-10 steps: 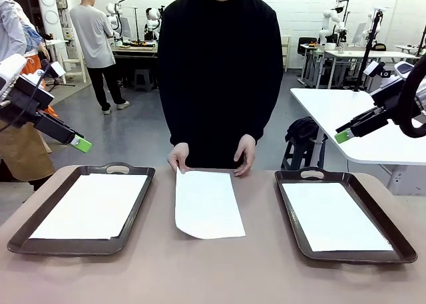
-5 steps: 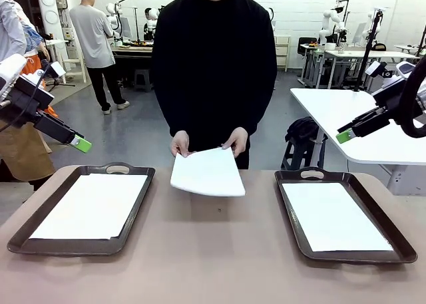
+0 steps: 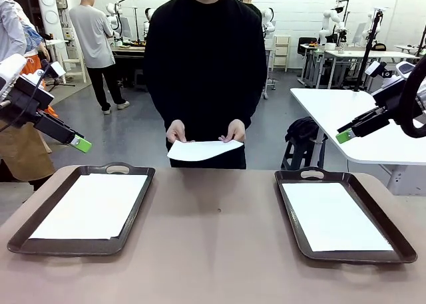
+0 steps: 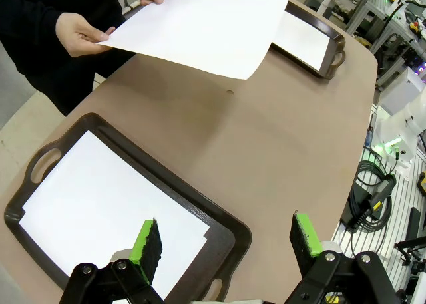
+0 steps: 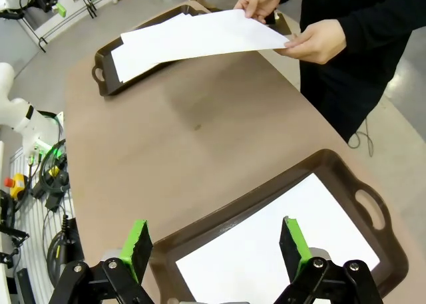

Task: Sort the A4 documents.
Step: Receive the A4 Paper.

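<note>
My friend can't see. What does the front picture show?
A person holds a white A4 sheet in both hands above a brown table. A dark tray with paper sits on each side.

In the front view we lose both arms past the picture's side edges: the left gripper (image 3: 81, 144) and right gripper (image 3: 343, 136) show only as green-tipped ends. The held sheet (image 3: 202, 150) lies nearly edge-on, so we cannot read its face. From the left wrist, that sheet hides part of the far tray (image 4: 319, 41). The table's (image 3: 213, 251) near edge is cut off.
</note>
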Tool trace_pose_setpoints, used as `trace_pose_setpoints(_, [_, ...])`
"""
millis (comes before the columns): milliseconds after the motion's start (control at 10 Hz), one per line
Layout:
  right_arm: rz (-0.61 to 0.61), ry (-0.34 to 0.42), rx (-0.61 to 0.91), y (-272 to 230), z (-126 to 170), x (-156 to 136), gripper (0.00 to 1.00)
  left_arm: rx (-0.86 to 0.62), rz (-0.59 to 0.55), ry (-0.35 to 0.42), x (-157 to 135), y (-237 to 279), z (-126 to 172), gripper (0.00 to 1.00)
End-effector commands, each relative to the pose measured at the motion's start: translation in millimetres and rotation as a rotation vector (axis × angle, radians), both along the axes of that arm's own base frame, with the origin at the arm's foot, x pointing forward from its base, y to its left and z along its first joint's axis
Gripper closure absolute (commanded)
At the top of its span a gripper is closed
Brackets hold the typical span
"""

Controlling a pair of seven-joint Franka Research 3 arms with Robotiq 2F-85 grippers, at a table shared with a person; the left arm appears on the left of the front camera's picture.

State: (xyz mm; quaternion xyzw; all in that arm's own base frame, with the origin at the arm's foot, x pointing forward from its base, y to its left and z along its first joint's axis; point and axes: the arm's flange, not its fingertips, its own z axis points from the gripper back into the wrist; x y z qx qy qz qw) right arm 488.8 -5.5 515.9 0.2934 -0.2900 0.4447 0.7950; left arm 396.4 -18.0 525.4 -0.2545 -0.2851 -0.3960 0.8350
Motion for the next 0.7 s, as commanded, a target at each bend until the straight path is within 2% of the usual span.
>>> trace_pose_setpoints(0, [0.005, 0.002, 0.007, 0.9, -1.0, 0.0, 0.00, -0.021, -0.011, -0.009, 0.4, 1.1, -1.7, 0.00])
trace_pose_setpoints(600, [0.005, 0.002, 0.007, 0.9, -1.0, 0.0, 0.00, -0.021, -0.011, -0.009, 0.4, 1.1, -1.7, 0.00])
